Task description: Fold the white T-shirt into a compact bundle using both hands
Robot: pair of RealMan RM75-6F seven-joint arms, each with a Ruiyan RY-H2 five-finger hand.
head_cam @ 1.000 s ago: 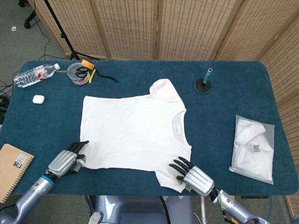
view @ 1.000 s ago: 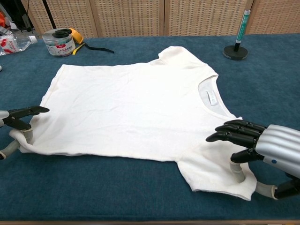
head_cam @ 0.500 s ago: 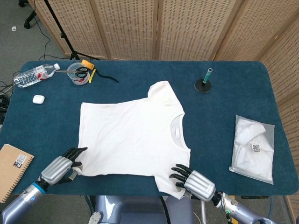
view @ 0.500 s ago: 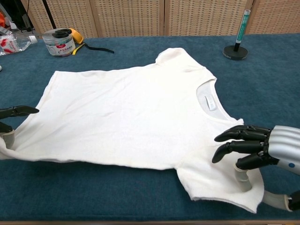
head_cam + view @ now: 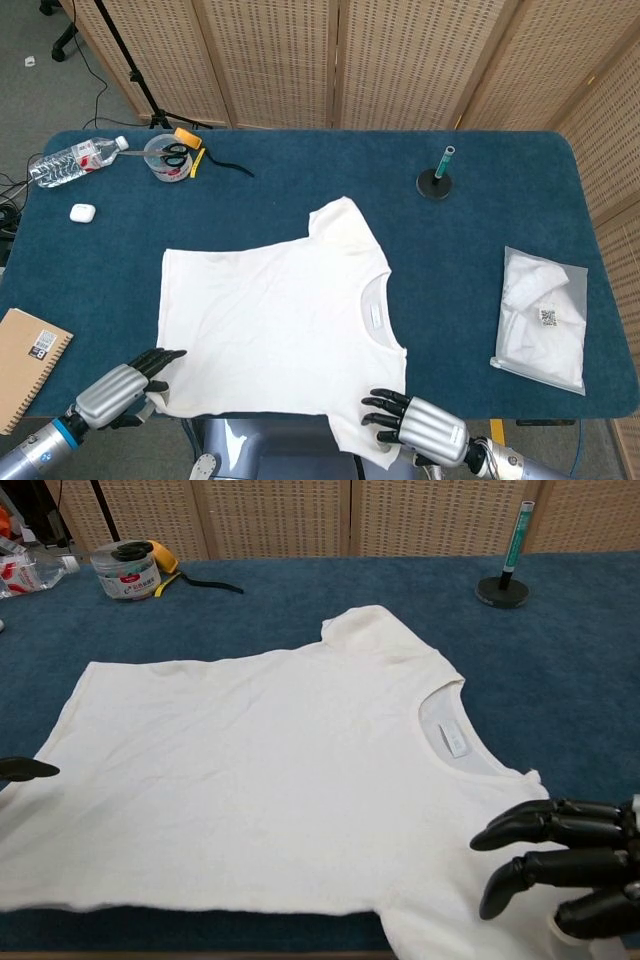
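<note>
The white T-shirt (image 5: 270, 320) lies spread out on the blue table (image 5: 480, 240), collar to the right, with its near edge lifted at the table's front edge. My left hand (image 5: 120, 392) pinches the shirt's near left hem corner. My right hand (image 5: 420, 428) grips the near sleeve, fingers on top of the cloth. In the chest view the T-shirt (image 5: 270, 770) fills the foreground, my right hand (image 5: 560, 865) shows at the lower right over the sleeve, and only a dark fingertip of my left hand (image 5: 25, 770) shows at the left edge.
A water bottle (image 5: 75, 158), a round tub with scissors (image 5: 168, 157) and a white earbud case (image 5: 82, 212) sit at the back left. A notebook (image 5: 28, 365) lies front left. A pen stand (image 5: 436, 180) stands at the back, and a bagged shirt (image 5: 543, 320) lies at the right.
Both hands have drawn back toward the table's front edge, dragging the T-shirt with them. The shirt now lies nearer me, its near edge lifted off the table.
</note>
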